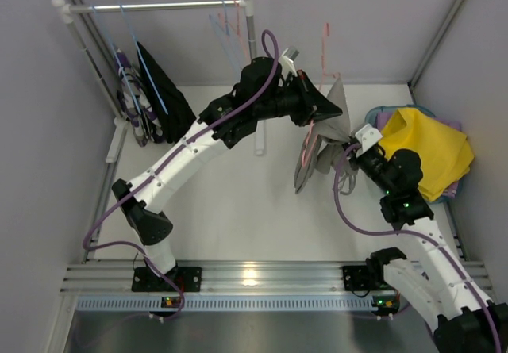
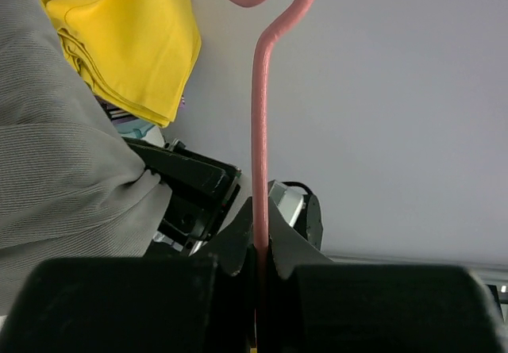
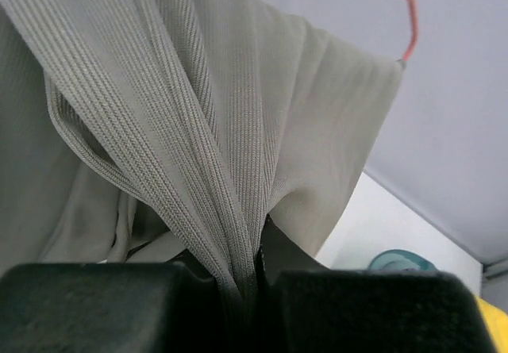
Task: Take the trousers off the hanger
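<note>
The grey-beige trousers [image 1: 324,135] hang on a pink hanger [image 1: 325,51] held in mid-air at the centre right. My left gripper [image 1: 316,109] is shut on the hanger's stem [image 2: 259,131], the jaws pinching it [image 2: 260,246]. My right gripper [image 1: 353,151] is shut on a fold of the grey-beige trousers [image 3: 198,115], pinched between its jaws [image 3: 254,266]. The yellow trousers [image 1: 425,151] lie on the lilac ones [image 1: 454,124] at the right. The black trousers [image 1: 163,91] and the patterned ones [image 1: 131,111] hang on the rack.
A white rail [image 1: 159,6] on posts stands at the back left with blue hangers [image 1: 127,28] and spare pink and blue ones [image 1: 228,24]. A teal basket [image 1: 386,112] at the right holds the removed trousers. Walls close in on both sides.
</note>
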